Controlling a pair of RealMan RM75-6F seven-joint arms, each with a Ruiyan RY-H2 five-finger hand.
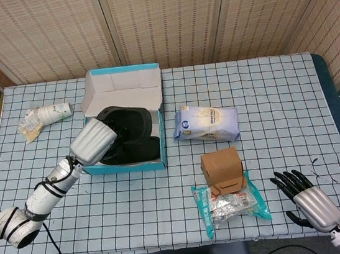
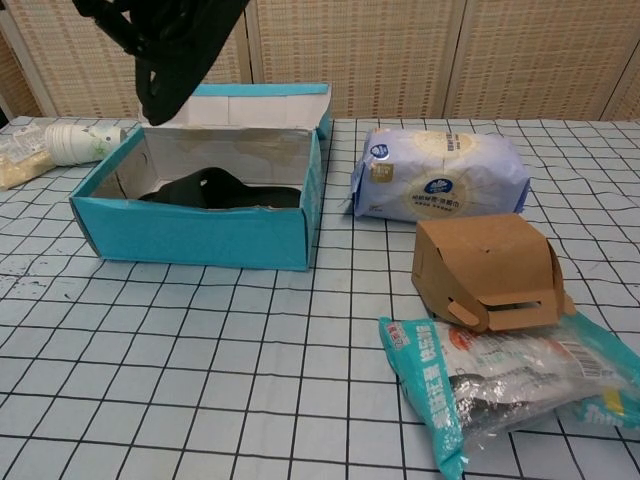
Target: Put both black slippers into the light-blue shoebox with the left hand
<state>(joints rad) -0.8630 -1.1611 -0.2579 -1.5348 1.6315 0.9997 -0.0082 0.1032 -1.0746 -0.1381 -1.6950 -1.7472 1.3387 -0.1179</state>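
One slipper (image 1: 136,149) already lies in the light-blue shoebox (image 1: 127,167); our left hand (image 1: 95,141) grips the second slipper (image 2: 170,45) right above the open box, toe pointing down. We judge a straight drop next. Right hand (image 1: 304,194) hovers empty, fingers spread, near-right above the bench (image 1: 279,100).

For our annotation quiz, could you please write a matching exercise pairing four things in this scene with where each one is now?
Things:
1. second black slipper
2. first black slipper
3. paper cup
4. brown carton

Places:
A. lying inside the light-blue shoebox
B. on its side, left of the shoebox near the table's far left corner
C. held in the left robot hand above the open shoebox
D. resting on the clear snack bag, in front of the white-and-blue packet

Pairs: 1-C, 2-A, 3-B, 4-D
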